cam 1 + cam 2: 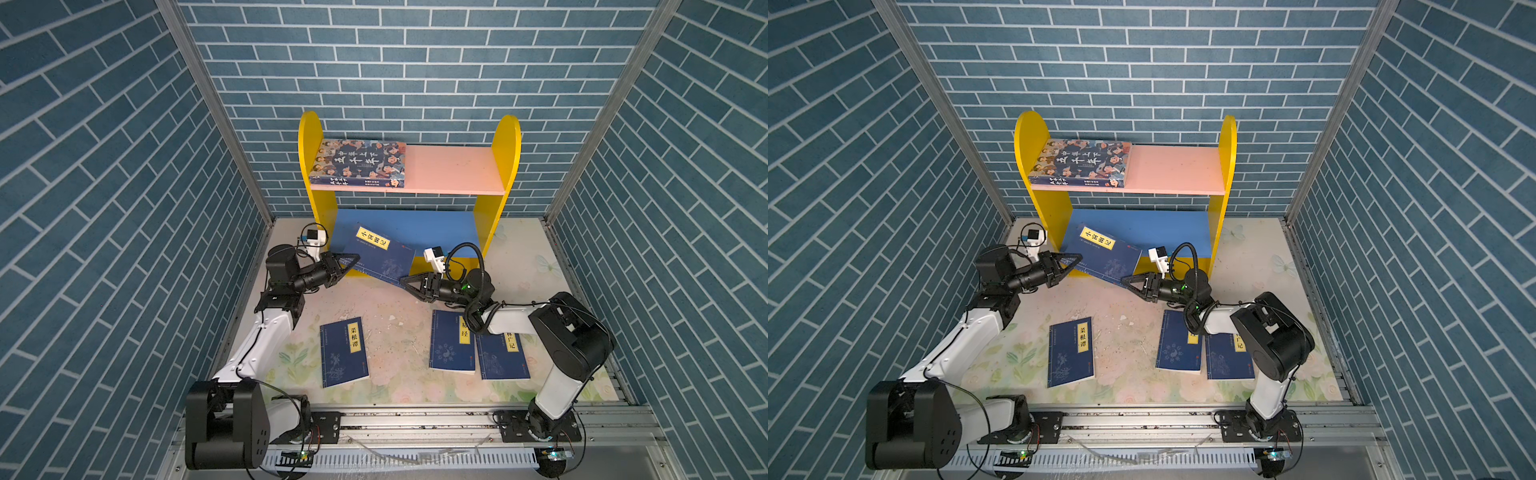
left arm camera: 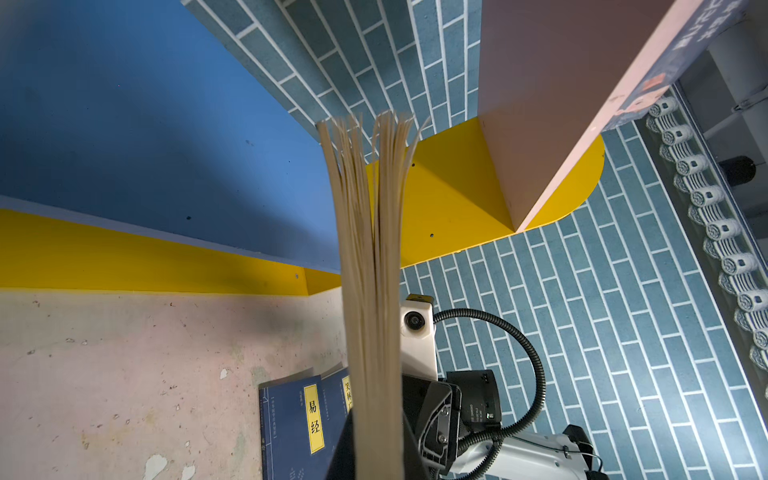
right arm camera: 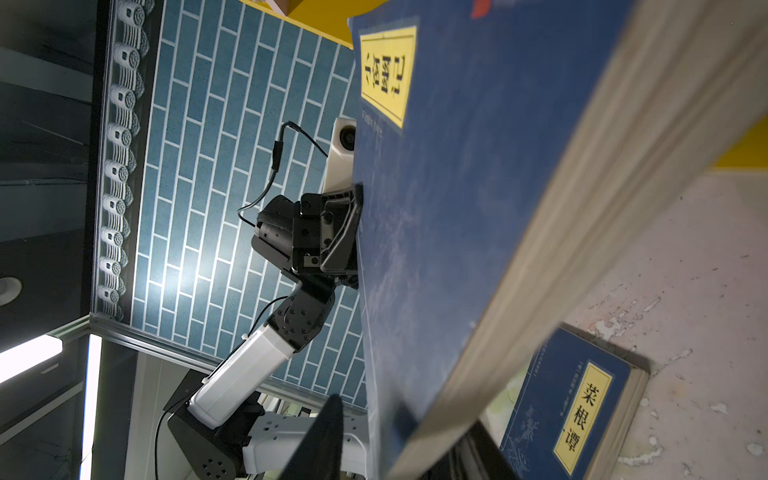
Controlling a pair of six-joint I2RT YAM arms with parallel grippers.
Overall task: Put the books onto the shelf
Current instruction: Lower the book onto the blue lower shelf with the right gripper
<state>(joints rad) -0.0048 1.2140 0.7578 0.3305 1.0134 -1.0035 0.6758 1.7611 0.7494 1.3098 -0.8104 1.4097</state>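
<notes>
The left gripper pinches the thin navy paperback by its edge, pages fanning. The right gripper stands spread around its corner. Light and floppy, it is likely best gripped near the spine.

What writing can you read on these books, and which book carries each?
"中华上下五千年": cartoon-face book on the pink board.
"小窗幽记": raised navy book, yellow label.
"菜根谭": left flat navy book.
"易经": middle flat navy book.
"笑林广记": right flat navy book, label partly covered.
Smaller cover print: too small to read.
</notes>
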